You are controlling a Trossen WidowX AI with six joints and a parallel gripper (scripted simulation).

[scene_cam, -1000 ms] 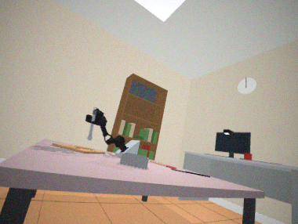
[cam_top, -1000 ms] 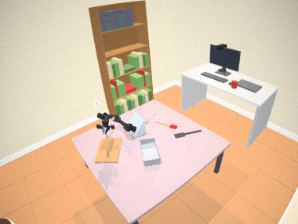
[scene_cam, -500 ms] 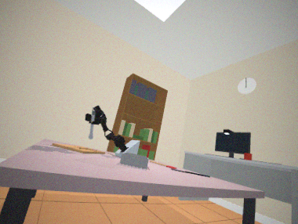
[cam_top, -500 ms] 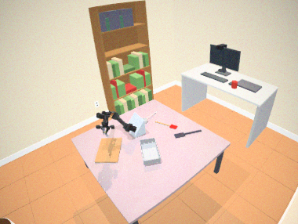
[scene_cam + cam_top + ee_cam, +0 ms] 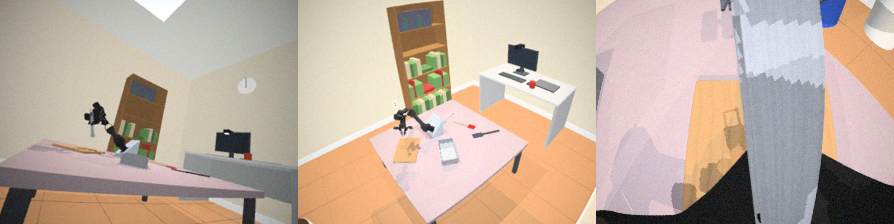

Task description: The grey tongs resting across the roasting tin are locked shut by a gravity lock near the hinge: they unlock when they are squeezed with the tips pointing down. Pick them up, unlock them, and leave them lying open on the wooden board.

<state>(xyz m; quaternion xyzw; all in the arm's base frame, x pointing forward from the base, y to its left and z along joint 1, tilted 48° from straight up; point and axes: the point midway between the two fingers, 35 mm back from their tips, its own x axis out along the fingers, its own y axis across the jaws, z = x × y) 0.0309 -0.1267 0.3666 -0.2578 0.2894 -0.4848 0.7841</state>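
Note:
My gripper (image 5: 402,128) (image 5: 92,116) is shut on the grey tongs (image 5: 92,131) (image 5: 783,115). It holds them high above the table, near the wooden board (image 5: 400,156) (image 5: 78,149) (image 5: 708,100). In the exterior view the tongs hang close to vertical, one end low, apart from the board. In the wrist view their broad grey side fills the middle. Their arms look close together; whether the lock is on or off, and which end is the tips, I cannot tell. The roasting tin (image 5: 450,162) (image 5: 134,160) stands on the table without the tongs.
A pale blue slanted block (image 5: 435,124) (image 5: 133,146) stands behind the tin beside the arm. A red-headed spatula (image 5: 471,126), a dark spatula (image 5: 477,135) and a thin pale utensil (image 5: 448,117) lie farther off. A blue bin (image 5: 832,12) stands on the floor beyond the table.

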